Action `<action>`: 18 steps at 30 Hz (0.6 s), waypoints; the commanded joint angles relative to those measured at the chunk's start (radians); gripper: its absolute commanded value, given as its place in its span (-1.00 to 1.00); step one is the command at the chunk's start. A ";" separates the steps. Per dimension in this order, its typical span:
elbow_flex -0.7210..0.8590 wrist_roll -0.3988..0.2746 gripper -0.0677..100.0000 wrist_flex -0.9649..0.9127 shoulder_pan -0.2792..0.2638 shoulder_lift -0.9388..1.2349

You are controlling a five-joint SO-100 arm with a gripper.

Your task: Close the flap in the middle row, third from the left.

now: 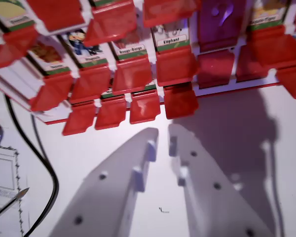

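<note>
The flap (pixel 129 49), probably the one labelled "Rouge-Gorge" in the board's (pixel 237 81) middle row, stands open just left of the Elephant card (pixel 171 39). It looks like light, stiff, hinged plastic, so a nudge on its top edge should tip it and no grasp is needed. A black cable (pixel 45 168) lies on the worktop (pixel 227 163) at the wrist view's left. The jaws of the gripper (pixel 163 136) are narrowly apart and empty, short of the front row. Neighbouring flaps crowd close. There is bare room to the right.

Bright, soft-focus frame; the gripper (pixel 163 143) casts a dark shadow rightward, perhaps lit from the left.
</note>
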 commanded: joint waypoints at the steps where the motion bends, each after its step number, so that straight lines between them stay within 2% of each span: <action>1: -0.127 0.012 -0.95 0.006 -0.002 -0.009; 10: -0.236 0.048 -0.95 0.080 -0.028 -0.126; 18: -0.284 0.071 -0.95 0.069 -0.040 -0.187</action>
